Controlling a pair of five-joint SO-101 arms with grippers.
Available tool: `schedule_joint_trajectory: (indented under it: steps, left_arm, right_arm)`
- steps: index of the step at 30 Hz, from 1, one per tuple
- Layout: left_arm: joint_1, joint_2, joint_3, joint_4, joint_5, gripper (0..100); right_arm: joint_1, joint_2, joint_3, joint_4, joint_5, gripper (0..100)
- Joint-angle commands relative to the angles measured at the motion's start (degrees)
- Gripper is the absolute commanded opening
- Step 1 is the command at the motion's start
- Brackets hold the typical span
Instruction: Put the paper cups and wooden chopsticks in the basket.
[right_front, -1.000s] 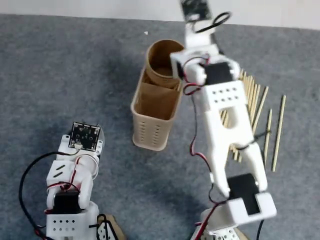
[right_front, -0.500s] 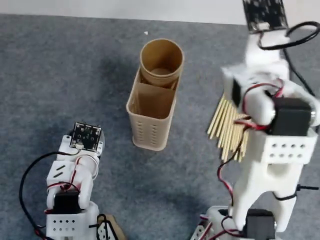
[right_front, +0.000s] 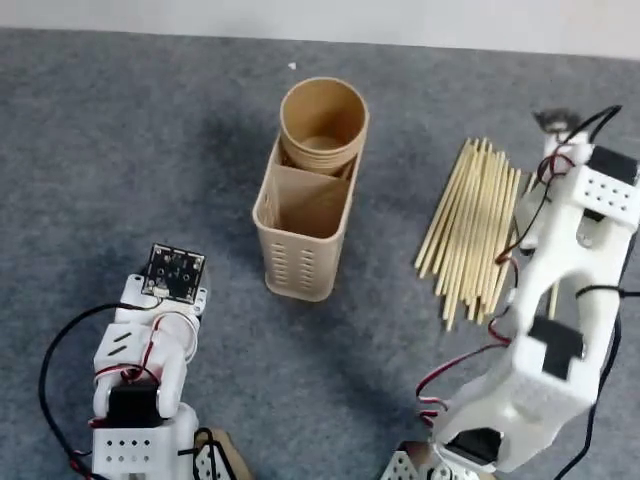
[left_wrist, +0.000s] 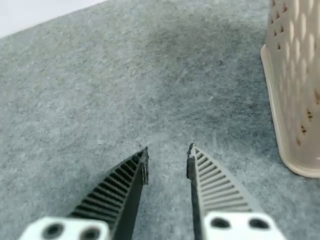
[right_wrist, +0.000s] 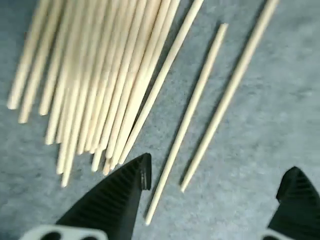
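High view: a grey felt-like mat (right_front: 120, 150) covers the table, with a pale strip (right_front: 150, 15) along its far edge.
Basket (right_front: 297, 268): upright at mid-mat; stacked paper cups (right_front: 322, 140) stand in the far compartment.
Chopsticks (right_front: 475, 225): a bundle lying on the mat, apart from the basket.
Left pincer (left_wrist: 167, 160): narrow gap, empty.
Right pincer (right_wrist: 219, 171): wide, empty, over stray chopsticks.

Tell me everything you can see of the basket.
The basket is a tall, narrow beige box that looks like plastic, with rows of small slots in its walls. It stands upright on the grey cloth. An inner wall divides it in two: the far compartment holds a stack of brown paper cups that rises above the rim, and the near one looks empty. Nothing else touches it.
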Motion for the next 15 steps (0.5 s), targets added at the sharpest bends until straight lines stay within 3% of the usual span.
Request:
schedule_joint_trajectory:
  steps: [1, 15]
  left_arm:
    - [1.1, -0.3, -0.5, 0.1, -0.4, 16]
    - [1.1, -0.4, 1.1, -1.4, -0.6, 16]
  right_arm:
    - [1.0, 3.8, -0.5, -2.5, 1.1, 38.6]
    - [5.1, 20.5, -0.2, -7.8, 1.1, 36.7]
